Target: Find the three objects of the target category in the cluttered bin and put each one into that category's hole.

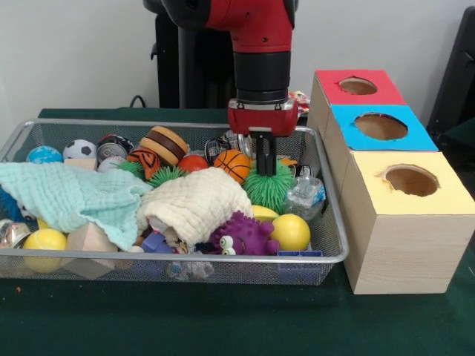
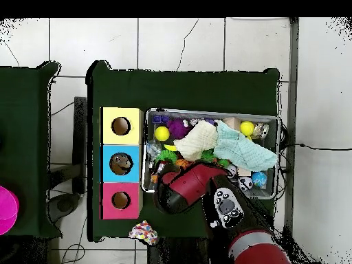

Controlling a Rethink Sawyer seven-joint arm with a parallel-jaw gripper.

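Wire mesh forms the bin [image 1: 326, 194], which sits on a dark green table [image 1: 223, 319] and is heaped with toys; the red and black arm [image 1: 260, 44] comes down at a slight tilt over its right end, and the gripper [image 1: 266, 165] hangs at the top of a spiky green ball [image 1: 269, 189]; the dark fingers [image 1: 261, 157] stand close together and reach the ball's spikes, but whether they grip it or merely touch it I cannot tell. Just left of the gripper lies a small basketball [image 1: 233, 164], and further left a striped wooden toy [image 1: 165, 143], a tin can [image 1: 111, 150], a little soccer ball [image 1: 79, 149] and a blue ball [image 1: 44, 154]; a pale green cloth [image 1: 70, 196] covers the left half of the pile and a cream cloth [image 1: 197, 202] lies beside it in the middle; in front of the cream cloth sits a purple spiky toy with eyes [image 1: 241, 236], touching a yellow ball [image 1: 291, 231]; another yellow ball [image 1: 44, 241] rests in the near left corner.

Beside the bin's right end stand three wooden boxes in a row, each with a round hole in its top: a yellow box [image 1: 408, 222] nearest, a blue box [image 1: 380, 127] in the middle, a red box [image 1: 356, 87] farthest. From overhead the arm hides the gripper, and the three boxes line up along the bin's short side [image 2: 146, 155].
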